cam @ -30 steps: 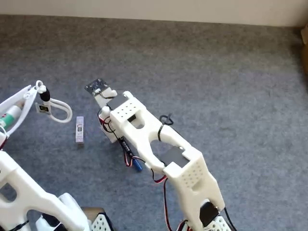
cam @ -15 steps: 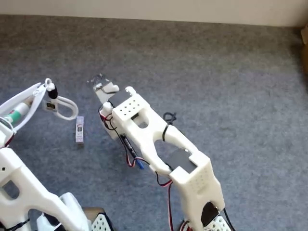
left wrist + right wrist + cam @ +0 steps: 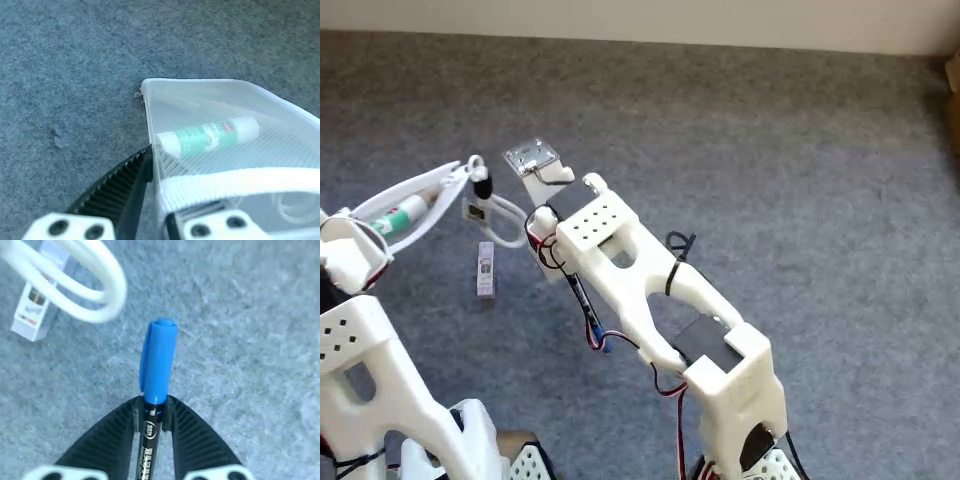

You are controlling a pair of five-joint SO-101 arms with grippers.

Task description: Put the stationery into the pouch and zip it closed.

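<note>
Right pincer (image 3: 154, 407) pinching blue-capped pen (image 3: 157, 355) lengthwise, cap leading; mesh pouch (image 3: 415, 205) just left in the high view, clamped by left pincer (image 3: 157, 185).

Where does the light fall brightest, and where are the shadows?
High view: even, soft light on the carpet, no hard shadows. Left wrist view: the white mesh pouch is brightest, and the glue stick shows through it. Right wrist view: the blue cap of the pen carries a pale sheen along one side.
</note>
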